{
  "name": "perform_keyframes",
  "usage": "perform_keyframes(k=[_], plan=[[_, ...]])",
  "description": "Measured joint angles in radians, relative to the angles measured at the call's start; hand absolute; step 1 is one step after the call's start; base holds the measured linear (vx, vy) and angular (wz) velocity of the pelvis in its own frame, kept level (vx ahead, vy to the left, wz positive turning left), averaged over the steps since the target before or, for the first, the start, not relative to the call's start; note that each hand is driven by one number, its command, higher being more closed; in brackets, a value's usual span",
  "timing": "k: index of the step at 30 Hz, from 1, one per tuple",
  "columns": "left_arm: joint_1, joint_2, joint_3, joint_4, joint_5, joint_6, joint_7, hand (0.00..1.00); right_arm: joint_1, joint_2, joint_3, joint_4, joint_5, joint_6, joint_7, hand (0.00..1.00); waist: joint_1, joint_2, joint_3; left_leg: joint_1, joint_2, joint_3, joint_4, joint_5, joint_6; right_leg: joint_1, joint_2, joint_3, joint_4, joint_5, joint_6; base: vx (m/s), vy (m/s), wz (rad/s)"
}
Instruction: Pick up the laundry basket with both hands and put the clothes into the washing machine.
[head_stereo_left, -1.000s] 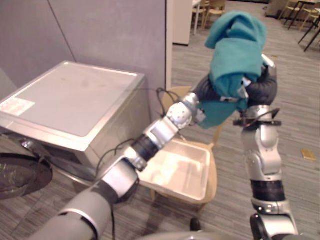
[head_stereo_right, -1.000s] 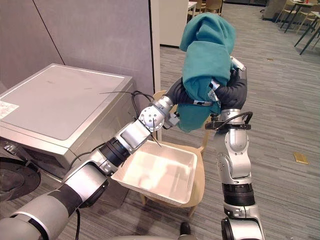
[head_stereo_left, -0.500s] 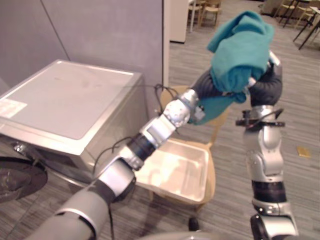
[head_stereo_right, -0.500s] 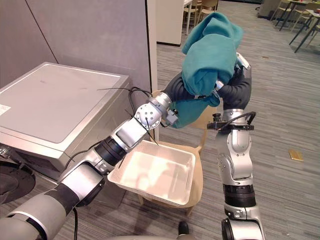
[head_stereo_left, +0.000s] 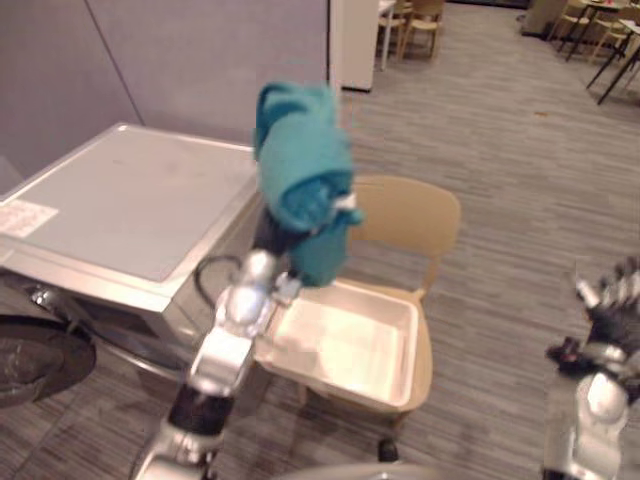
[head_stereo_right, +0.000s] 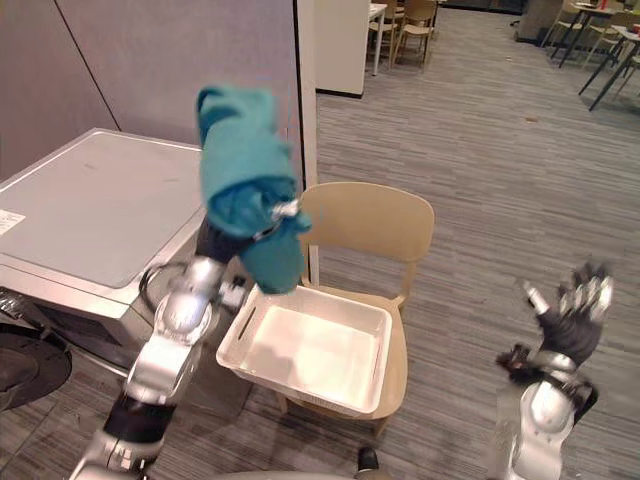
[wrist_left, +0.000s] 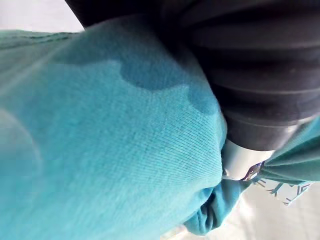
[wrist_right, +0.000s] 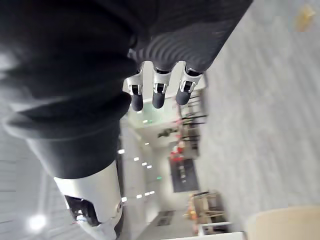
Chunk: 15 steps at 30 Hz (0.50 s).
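At upper centre, teal cloth shrouds my left robot hand, which grips it; right robot hand spread, lower right.

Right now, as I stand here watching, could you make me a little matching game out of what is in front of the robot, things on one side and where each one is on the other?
Things:
1. teal garment
2. white basket
3. right hand
4. washing machine

Places:
A. on the seat of the wooden chair
B. low on the robot's right, open, holding nothing
C. beside the chair, on the robot's left
D. draped over the raised left hand

Pairs: 1-D, 2-A, 3-B, 4-C
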Motion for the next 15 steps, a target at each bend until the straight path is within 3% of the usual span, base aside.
perform_keyframes(k=[3,7,8,12,15], plan=[[0.166,-0.045,0.001,-0.023,0.005,-0.023,-0.014,1.0,0.081,0.07,0.033,0.115,-0.025,0.023,0.014,0.0,0.021,0.008,0.0,0.0,0.0,0.0,0.0,-0.016,0.006,0.003,-0.002,-0.005,0.002,-0.002,0.002,-0.01,0.007,0.08],[0.404,-0.118,0.001,-0.024,-0.008,-0.035,-0.026,1.0,0.186,0.104,0.107,0.233,-0.023,0.051,0.045,0.0,0.027,0.021,0.006,0.007,0.003,0.0,0.022,-0.033,0.009,0.033,-0.012,-0.034,0.013,-0.022,0.008,0.0,0.009,0.2],[0.475,-0.139,0.001,-0.024,-0.011,-0.04,-0.027,1.0,0.215,0.116,0.11,0.274,-0.022,0.05,0.048,0.0,0.046,0.023,0.007,0.006,0.004,0.001,0.041,-0.047,0.01,0.036,-0.015,-0.041,0.028,-0.029,0.004,0.0,0.013,0.14],[0.576,-0.165,0.015,0.006,-0.014,-0.063,-0.028,1.0,0.25,0.124,0.12,0.386,-0.014,0.051,0.051,0.0,0.066,0.016,0.01,0.004,0.006,-0.005,0.072,-0.08,0.018,0.053,-0.026,-0.065,0.059,-0.055,0.01,0.0,0.014,0.21],[0.578,-0.178,0.057,0.177,0.022,-0.069,-0.02,1.0,0.247,0.121,0.139,0.534,-0.007,0.051,0.066,0.0,0.074,0.015,0.011,-0.002,0.001,-0.031,0.086,-0.086,0.02,0.067,-0.041,-0.101,0.082,-0.074,0.015,-0.01,0.009,0.31]])
